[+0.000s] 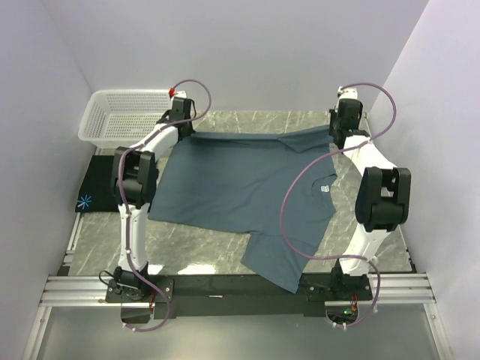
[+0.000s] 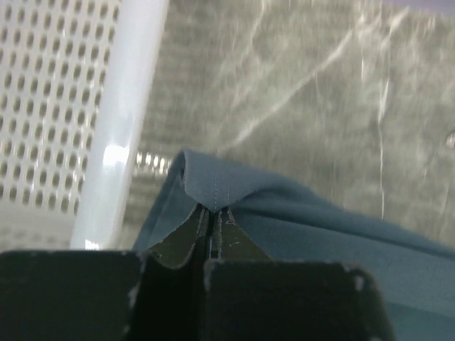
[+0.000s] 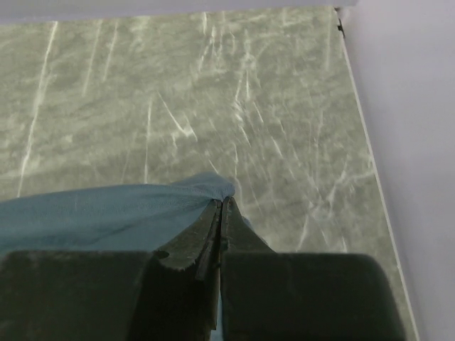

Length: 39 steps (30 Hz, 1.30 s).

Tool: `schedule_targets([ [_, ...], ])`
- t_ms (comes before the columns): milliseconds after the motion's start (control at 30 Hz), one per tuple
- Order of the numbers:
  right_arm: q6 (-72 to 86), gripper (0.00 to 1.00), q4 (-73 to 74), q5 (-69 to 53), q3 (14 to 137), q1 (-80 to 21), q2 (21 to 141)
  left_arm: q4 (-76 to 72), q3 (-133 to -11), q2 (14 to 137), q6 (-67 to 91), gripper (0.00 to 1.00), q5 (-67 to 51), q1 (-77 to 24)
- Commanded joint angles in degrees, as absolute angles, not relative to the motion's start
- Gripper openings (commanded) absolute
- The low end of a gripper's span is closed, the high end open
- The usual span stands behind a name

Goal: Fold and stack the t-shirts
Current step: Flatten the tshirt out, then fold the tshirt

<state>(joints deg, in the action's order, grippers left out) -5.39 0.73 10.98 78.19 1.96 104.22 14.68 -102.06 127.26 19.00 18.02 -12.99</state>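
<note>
Blue shirt [image 1: 240,187]: slate, short-sleeved, spread on the table [image 1: 195,251], collar label showing. Far edge is pinched at both corners by the left gripper [image 2: 212,213] and right gripper [image 3: 222,204], jaws pressed together on the cloth. Black shirt [image 1: 99,181]: folded, far left, starburst print.

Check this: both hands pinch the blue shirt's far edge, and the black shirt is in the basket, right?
No. The black shirt lies on the table beside the basket, not in it; see the top view. The left hand and right hand do pinch the blue shirt.
</note>
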Motion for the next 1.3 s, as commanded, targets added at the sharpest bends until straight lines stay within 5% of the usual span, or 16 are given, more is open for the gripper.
schedule_targets([
  [0, -3.79, 0.0, 1.48, 10.2, 85.51, 2.2, 104.76, 14.23, -109.68, 129.71, 17.05, 0.01, 18.99, -11.25],
  [567, 11.85, 0.0, 28.55, 5.01, 91.85, 2.2, 98.88, 14.06, -113.21, 131.31, 13.89, 0.01, 16.26, -9.14],
  [1267, 21.7, 0.0, 40.69, 4.04, 89.04, 2.81, 94.66, 18.81, -109.16, 125.33, 18.63, 0.01, 15.91, -8.79],
])
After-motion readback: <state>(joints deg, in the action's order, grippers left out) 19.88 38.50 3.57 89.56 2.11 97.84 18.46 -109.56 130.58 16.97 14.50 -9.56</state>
